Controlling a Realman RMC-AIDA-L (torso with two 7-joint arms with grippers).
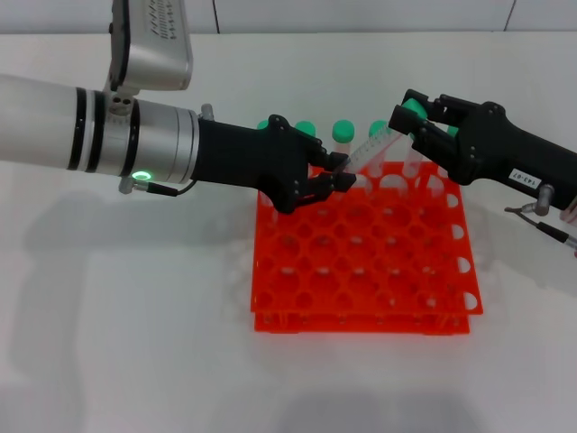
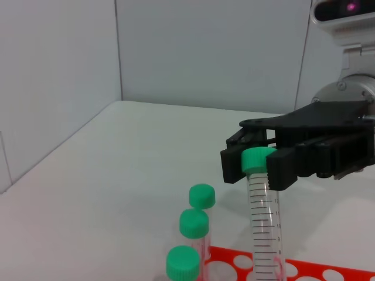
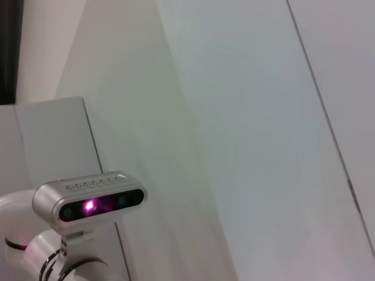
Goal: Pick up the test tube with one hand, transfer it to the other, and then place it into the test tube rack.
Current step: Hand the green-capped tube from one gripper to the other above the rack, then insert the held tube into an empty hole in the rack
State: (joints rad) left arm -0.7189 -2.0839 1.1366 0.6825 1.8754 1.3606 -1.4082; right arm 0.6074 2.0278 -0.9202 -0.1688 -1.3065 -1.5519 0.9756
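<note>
Both jaws clamp the slim clear green-capped test tube (image 1: 371,147): black labelled right gripper (image 1: 413,122) at its cap, black green-ringed left gripper (image 1: 340,173) at its tip, above the orange-red rack's (image 1: 361,271) far edge.

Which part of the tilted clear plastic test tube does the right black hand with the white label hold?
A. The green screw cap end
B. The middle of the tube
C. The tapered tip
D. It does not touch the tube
A. In the left wrist view the right black hand with the white label is closed around the green screw cap of the tilted clear plastic test tube; the head view shows the left black hand at the lower end.
</note>
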